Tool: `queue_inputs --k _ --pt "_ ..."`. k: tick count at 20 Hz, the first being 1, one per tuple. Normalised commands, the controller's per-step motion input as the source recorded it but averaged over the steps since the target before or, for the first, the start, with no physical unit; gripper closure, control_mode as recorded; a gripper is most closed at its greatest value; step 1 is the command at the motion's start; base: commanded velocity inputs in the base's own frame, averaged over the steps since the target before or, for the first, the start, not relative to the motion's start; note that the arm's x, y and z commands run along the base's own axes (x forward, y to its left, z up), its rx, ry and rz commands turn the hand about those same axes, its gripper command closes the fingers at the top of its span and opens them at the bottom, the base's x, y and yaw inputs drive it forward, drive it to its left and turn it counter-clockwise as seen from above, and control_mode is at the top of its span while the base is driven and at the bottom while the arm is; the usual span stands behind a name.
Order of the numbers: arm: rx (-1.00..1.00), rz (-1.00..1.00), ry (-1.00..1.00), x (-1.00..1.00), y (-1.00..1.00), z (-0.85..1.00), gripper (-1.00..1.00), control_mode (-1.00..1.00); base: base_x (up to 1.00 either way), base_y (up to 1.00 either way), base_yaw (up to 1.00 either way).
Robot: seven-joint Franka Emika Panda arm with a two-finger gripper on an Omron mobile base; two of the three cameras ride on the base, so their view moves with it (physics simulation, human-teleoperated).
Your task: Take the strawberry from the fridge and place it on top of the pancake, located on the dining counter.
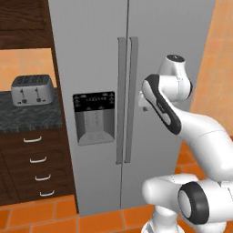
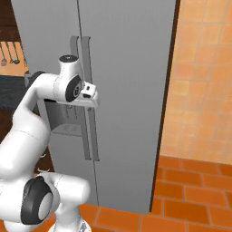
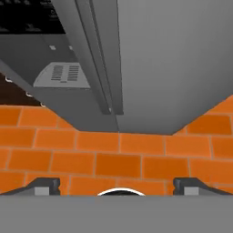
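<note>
The fridge (image 1: 95, 54) is a tall grey two-door unit with both doors shut. A black dispenser panel (image 1: 93, 117) sits in its left door. Two long vertical handles (image 1: 125, 100) meet at the centre seam. My gripper (image 3: 117, 185) is open, its dark fingertips (image 3: 45, 184) set wide apart with nothing between them. The hand (image 2: 89, 96) hovers just in front of the handles (image 2: 88, 136), at about dispenser height. In the hand view the fridge (image 3: 173, 59) runs down to the floor. The strawberry is hidden; the pancake and dining counter are out of view.
A silver toaster (image 1: 32, 88) stands on a dark worktop (image 1: 27, 116) left of the fridge, above wood drawers (image 1: 38, 164). An orange tiled wall (image 2: 204, 81) rises to the fridge's right. The floor (image 3: 113, 154) is orange tile. Utensils (image 2: 9, 54) hang at the far left.
</note>
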Motion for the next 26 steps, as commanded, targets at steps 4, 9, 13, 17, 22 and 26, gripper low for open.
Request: queue_inputs --k 4,9,13,17,22,26 --pt "0.01 0.02 -0.27 0.92 0.25 0.0 -1.0 -1.0 0.0 0.0 0.0" --pt "0.0 0.0 -0.21 0.6 0.25 0.0 -1.0 -1.0 0.0 0.0 0.0" --pt "-0.03 0.0 -0.14 0.38 0.0 -0.05 -1.0 -1.0 0.0 0.0 0.0" --pt "0.0 0.0 -0.1 0.5 0.0 -0.11 -1.0 -1.0 0.0 0.0 0.0" --pt "0.0 0.0 -0.09 0.54 0.0 -0.05 -1.0 -1.0 0.0 0.0 0.0" --pt "0.0 0.01 -0.06 0.24 -0.01 0.0 -1.0 -1.0 0.0 0.0 0.0"
